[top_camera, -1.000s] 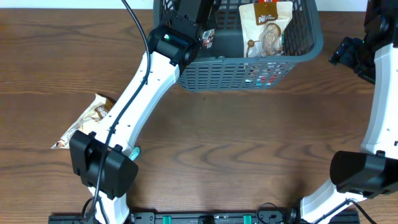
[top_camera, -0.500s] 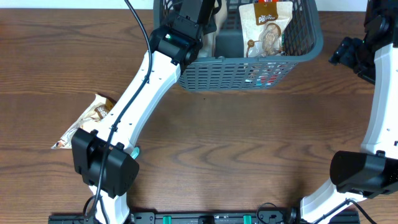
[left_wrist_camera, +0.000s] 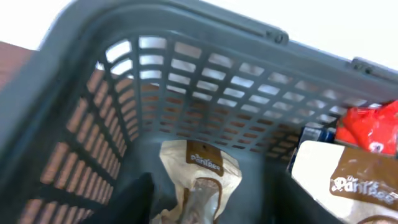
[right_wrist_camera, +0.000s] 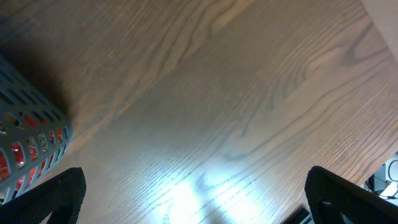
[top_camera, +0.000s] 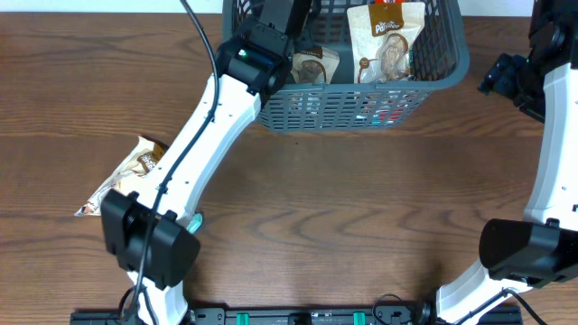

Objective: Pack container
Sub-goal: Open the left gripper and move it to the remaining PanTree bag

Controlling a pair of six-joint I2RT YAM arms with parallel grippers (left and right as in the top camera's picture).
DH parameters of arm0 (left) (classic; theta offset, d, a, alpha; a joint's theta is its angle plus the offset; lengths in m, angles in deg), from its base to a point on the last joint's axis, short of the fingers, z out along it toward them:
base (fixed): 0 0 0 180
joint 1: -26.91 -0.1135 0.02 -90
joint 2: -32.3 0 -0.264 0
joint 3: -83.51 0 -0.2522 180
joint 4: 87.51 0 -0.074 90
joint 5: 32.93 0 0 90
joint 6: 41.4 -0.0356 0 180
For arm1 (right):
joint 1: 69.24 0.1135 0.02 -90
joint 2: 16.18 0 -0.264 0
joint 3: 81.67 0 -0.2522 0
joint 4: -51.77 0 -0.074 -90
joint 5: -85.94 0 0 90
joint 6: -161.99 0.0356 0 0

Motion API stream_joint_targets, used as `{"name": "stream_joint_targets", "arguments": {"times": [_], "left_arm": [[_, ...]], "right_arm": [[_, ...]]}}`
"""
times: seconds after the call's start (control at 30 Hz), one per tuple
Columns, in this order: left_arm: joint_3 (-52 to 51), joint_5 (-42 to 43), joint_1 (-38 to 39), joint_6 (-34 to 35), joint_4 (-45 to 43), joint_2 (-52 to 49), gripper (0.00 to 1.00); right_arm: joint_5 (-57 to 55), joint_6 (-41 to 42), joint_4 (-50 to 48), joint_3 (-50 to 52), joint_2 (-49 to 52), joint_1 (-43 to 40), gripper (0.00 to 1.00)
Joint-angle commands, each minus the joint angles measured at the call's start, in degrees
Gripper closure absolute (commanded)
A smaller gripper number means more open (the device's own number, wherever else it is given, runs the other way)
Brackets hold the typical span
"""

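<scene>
— Where do we find the basket (top_camera: 361, 104)?
— At the far edge of the wooden table (top_camera: 361, 208), about the middle. It is dark grey plastic and rectangular, with slotted lattice walls under a thick, smooth rim.
— What do we see inside?
— A small tan packet (left_wrist_camera: 199, 180) lies flat on the solid floor by the left wall. A larger glossy pouch (top_camera: 388, 41) sits to its right, with a red wrapper (left_wrist_camera: 367, 127) beside it.
— And the left gripper (top_camera: 291, 27)?
— It reaches down into the basket's left half. We see only one dark finger (left_wrist_camera: 134, 199), just beside the small packet, so we cannot tell how wide it stands.
— The right gripper (right_wrist_camera: 199, 199)?
— Over bare, grained wood to the right of the basket, its fingers (right_wrist_camera: 56, 196) spread wide with nothing between them.
— Anything else?
— A crinkled packet (top_camera: 122, 176) lies on the table at the left, well apart from the basket.
</scene>
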Motion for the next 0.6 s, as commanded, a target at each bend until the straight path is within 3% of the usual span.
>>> {"name": "stream_joint_targets", "arguments": {"times": [0.0, 0.13, 0.27, 0.4, 0.57], "left_arm": [[0.3, -6.9, -1.4, -2.0, 0.8, 9.7, 0.46], [0.3, -12.3, -4.3, -2.0, 4.3, 18.7, 0.42], [0.3, -12.6, -8.0, -2.0, 14.0, 26.3, 0.41], [0.3, -12.6, -9.3, -2.0, 28.3, 32.5, 0.02], [0.3, -12.7, -9.3, -2.0, 38.6, 37.1, 0.01]], "right_arm": [[-1.2, 1.0, 0.0, 0.2, 0.2, -0.5, 0.01], [-1.2, 1.0, 0.0, 0.2, 0.2, -0.5, 0.01], [-1.2, 1.0, 0.0, 0.2, 0.2, -0.5, 0.01], [-1.2, 1.0, 0.0, 0.3, 0.2, -0.5, 0.01], [-1.2, 1.0, 0.0, 0.2, 0.2, -0.5, 0.01]]}}
